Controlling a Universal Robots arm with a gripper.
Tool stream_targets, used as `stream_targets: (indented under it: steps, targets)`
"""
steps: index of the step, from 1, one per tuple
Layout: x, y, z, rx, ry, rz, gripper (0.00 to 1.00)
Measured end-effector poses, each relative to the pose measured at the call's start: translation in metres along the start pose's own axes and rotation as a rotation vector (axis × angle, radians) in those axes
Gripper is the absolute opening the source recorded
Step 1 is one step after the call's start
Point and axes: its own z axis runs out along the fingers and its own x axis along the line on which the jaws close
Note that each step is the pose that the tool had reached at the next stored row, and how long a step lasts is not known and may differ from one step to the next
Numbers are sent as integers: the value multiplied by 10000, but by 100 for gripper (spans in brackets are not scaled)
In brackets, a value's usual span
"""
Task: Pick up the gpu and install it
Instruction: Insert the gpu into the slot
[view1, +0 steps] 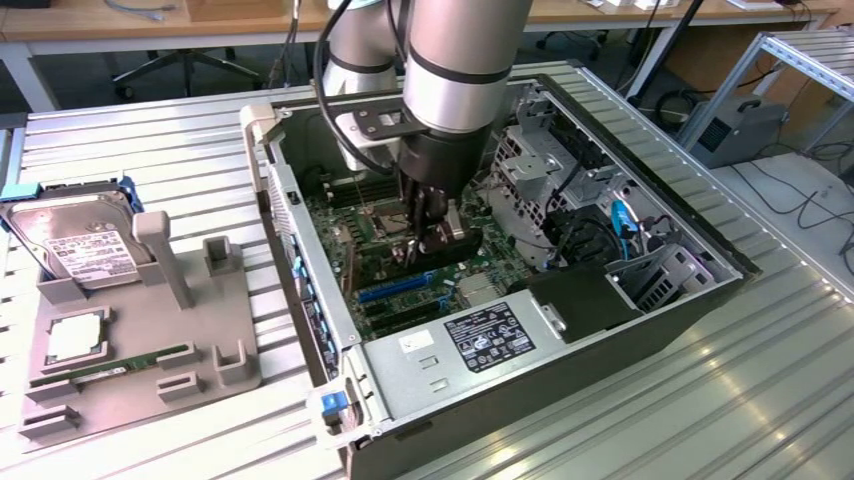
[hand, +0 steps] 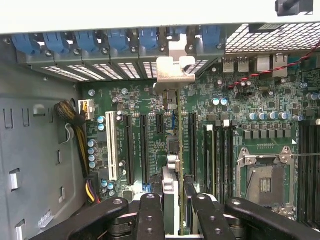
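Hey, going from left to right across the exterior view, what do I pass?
Hard drive → grey parts holder → computer case's left wall → gripper holding the gpu over the motherboard → black power supply.

An open computer case (view1: 641, 330) lies on the slatted metal table (view1: 160, 150). Beside it sits a grey holder tray (view1: 200, 385), carrying a hard drive (view1: 83, 250), a processor (view1: 76, 335) and a memory stick (view1: 114, 365).
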Motion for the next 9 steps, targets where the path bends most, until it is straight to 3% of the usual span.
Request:
stream_targets:
  steps: [9]
  targets:
    - [0,0,41,0,1,0,27]
